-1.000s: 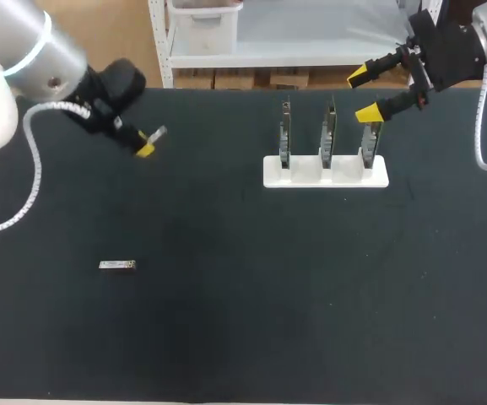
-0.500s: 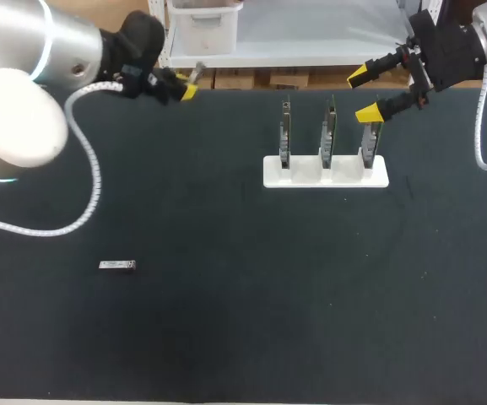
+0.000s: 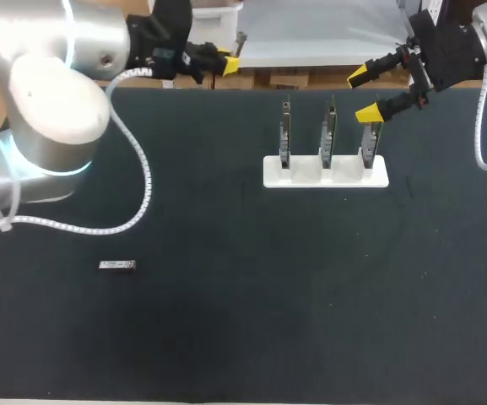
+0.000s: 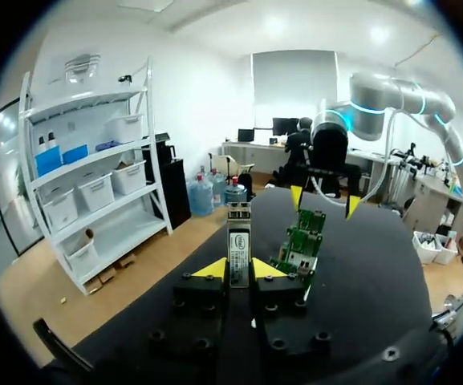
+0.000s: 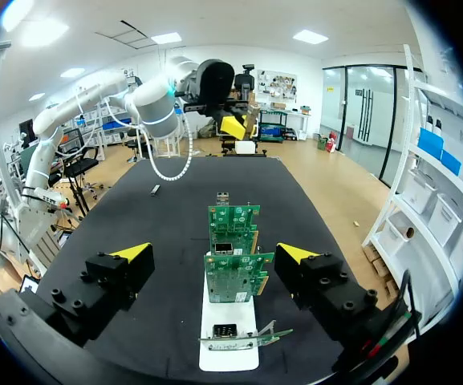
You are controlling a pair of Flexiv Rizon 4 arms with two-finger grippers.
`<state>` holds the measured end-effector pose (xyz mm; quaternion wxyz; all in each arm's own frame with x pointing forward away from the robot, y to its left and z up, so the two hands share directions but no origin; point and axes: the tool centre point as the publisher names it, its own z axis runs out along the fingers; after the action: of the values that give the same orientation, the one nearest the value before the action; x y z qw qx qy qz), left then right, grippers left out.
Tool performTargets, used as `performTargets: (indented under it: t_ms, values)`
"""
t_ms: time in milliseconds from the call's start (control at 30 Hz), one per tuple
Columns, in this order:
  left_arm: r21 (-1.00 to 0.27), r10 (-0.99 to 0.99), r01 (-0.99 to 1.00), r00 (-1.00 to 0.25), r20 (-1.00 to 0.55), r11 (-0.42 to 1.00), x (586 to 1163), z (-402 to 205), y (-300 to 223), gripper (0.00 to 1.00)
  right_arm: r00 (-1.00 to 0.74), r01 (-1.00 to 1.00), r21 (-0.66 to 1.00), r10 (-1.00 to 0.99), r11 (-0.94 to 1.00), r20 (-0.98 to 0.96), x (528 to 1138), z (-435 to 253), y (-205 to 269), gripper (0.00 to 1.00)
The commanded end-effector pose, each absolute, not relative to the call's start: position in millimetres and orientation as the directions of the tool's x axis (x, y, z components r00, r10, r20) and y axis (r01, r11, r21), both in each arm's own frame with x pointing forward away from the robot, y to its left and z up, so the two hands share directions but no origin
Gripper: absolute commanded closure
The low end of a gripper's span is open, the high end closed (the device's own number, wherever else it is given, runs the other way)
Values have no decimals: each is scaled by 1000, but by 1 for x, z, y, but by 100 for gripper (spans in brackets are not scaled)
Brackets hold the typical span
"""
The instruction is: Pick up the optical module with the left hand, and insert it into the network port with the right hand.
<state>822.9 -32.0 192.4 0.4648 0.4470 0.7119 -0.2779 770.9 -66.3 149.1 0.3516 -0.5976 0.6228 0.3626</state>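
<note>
My left gripper (image 4: 239,271) pinches the slim silver optical module (image 4: 238,241), long axis aimed upward; my right gripper (image 3: 363,94), spread, hovers beside the 3 green network cards.

**A:** Optical module (image 4: 238,241)?
**B:** Slim silver bar with a label on its top face. It's clamped between the left gripper (image 4: 239,269) fingers, poking out past the yellow tips, held in the air at the table's far edge.
**A:** Another?
**B:** Yes, second module (image 3: 116,265), lying flat on the black table, left side, well apart from everything.
**A:** Network port (image 5: 225,330)?
**B:** Dark square opening in a card's metal bracket. Three green cards (image 3: 328,135) stand upright in a white stand (image 3: 273,175).
</note>
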Motion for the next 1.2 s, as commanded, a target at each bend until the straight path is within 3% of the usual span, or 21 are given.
performTargets:
  t_ms: [33,667,1200]
  values:
    - [22,306,919,-109,-946,394,832,194,-50,100,-38,-999,28,-490,28,-871,768,149,-66,0]
    - [-14,210,991,-42,-977,132,815,199,-132,100,-38,-999,28,-490,28,-871,768,149,-66,0]
    - [-10,144,998,-19,-989,65,802,193,-159,100,-38,-999,28,-490,28,-871,768,149,-66,0]
